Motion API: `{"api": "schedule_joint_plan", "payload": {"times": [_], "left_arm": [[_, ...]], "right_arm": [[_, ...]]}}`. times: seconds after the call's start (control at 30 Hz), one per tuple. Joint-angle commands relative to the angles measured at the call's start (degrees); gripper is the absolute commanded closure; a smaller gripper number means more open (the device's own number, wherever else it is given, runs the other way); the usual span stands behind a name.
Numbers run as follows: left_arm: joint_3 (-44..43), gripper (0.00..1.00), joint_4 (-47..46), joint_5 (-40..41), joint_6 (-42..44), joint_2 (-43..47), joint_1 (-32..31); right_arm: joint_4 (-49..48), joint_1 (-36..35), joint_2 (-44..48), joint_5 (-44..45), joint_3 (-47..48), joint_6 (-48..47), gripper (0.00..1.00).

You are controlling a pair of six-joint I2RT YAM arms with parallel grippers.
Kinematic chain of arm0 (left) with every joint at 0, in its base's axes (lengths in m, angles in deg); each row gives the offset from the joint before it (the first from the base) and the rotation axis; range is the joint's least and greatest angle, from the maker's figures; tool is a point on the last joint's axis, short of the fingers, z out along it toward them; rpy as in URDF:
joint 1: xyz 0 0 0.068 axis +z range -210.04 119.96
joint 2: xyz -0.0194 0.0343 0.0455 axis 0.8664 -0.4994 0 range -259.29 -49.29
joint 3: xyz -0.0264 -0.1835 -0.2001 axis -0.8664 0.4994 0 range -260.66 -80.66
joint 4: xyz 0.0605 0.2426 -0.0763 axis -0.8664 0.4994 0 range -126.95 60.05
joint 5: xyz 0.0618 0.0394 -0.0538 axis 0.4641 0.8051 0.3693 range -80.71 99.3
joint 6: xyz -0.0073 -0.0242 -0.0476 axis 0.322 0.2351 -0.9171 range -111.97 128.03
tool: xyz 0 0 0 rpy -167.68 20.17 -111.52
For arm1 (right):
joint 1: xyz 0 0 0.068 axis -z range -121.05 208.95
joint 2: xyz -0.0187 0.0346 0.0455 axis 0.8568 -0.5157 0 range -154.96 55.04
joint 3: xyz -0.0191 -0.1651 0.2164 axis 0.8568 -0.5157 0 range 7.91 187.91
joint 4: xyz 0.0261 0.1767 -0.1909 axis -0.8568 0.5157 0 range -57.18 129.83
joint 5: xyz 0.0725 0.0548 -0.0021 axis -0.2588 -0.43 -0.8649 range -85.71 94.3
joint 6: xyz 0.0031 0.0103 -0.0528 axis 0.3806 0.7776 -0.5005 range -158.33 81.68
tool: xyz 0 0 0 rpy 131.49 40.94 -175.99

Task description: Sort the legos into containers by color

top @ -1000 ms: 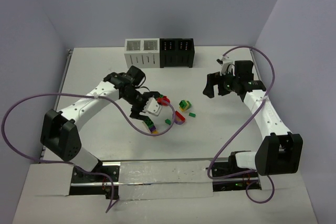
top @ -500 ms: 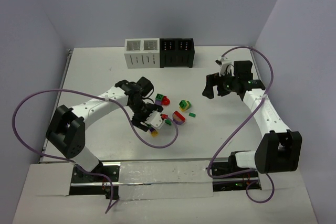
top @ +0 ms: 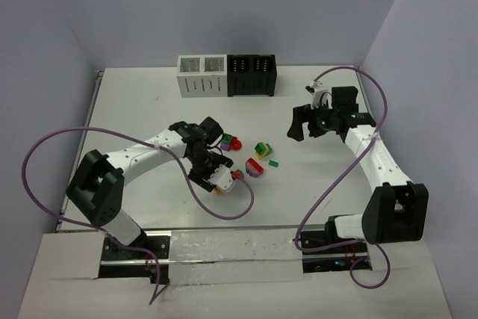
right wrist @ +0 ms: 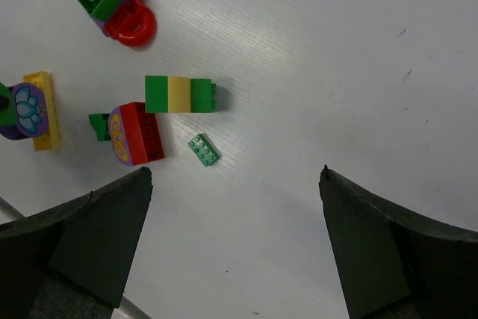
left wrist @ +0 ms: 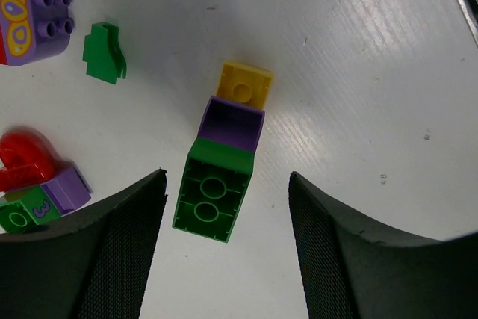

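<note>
Stack (left wrist: 226, 147) of 3 legos, green-purple-yellow, is laid flat on table (left wrist: 373, 72), untouched between the parted fingers of the left gripper (left wrist: 226, 178). Judged light, rigid, slick; green brick (left wrist: 209, 203) is best pinched across its long sides. Nothing is held by the right gripper (right wrist: 235, 173), jaws spread wide.

white table (top: 134, 102) between lilac walls (top: 224, 5) at the back and both sides
the table shows faint scuffs and streaks; a dark rail (top: 89, 106) runs along its left edge and a crinkled silver strip (top: 231, 248) lies across the near edge.
</note>
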Motion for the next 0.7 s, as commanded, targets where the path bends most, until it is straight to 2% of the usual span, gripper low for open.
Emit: {"api": "schedule_joint_plan", "payload": {"times": [0.0, 0.33, 0.57, 0.67], "left_arm": [[-0.1, 0.28, -1.7, 0.5, 1.5, 0.1, -0.7], [0.8, 0.48, -2.7, 1.6, 1.6, 0.3, -1.7], [1.7, 0.49, -3.2, 2.8, 1.7, 0.3, -2.1], [1.6, 0.55, -3.2, 2.9, 1.4, 0.2, -2.1]], "right_arm": [[0.4, -0.3, 0.2, -1.0, 2.2, -0.6, 0.00], [0.6, -0.3, -0.2, -1.3, 2.4, -0.6, 0.00], [0.7, -0.4, -0.3, -1.6, 2.6, -0.8, 0.00], [1.0, -0.5, -0.5, -1.6, 2.8, -0.9, 0.00]]}}
